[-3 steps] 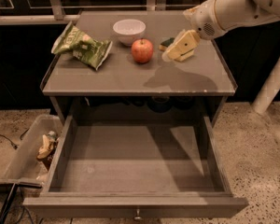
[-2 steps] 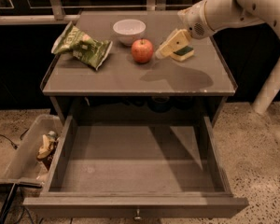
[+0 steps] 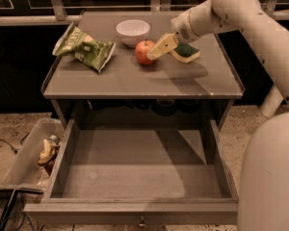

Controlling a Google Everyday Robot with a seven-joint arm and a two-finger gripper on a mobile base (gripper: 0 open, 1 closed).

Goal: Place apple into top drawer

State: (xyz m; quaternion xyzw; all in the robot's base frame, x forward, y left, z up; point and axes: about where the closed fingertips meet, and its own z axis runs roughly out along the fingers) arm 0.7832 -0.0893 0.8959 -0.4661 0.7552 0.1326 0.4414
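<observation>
Since the earlier frames the gripper point(image 3: 156, 49) has moved to the left across the table top point(image 3: 135, 83), from above the sponge point(image 3: 187, 52) toward the apple point(image 3: 143, 52), and now its cream-coloured tip lies against the right side of the apple, low over the surface. Whether the pincer is released or clenched I cannot tell, because it is seen from one side only. The white arm point(image 3: 241, 13) comes in from the upper right and slopes down to it. The apple stands on the table top, in the back half near the middle, just in front of the white bowl point(image 3: 133, 31) and apart from it. The sponge, green on top and yellow under, lies just right of the gripper. A green crumpled chip bag point(image 3: 84, 46) lies at the left side of the table top, well apart from the apple. Below the table top the top drawer point(image 3: 135, 207) is pulled out toward the camera, so its flat inside floor is open to view, and a small knob point(image 3: 142, 222) shows on its front panel at the bottom edge. On the floor left of the drawer stands a clear plastic bin point(image 3: 17, 165) with some small things inside, which I cannot identify. The robot's white body point(image 3: 272, 177) fills the lower right corner.
</observation>
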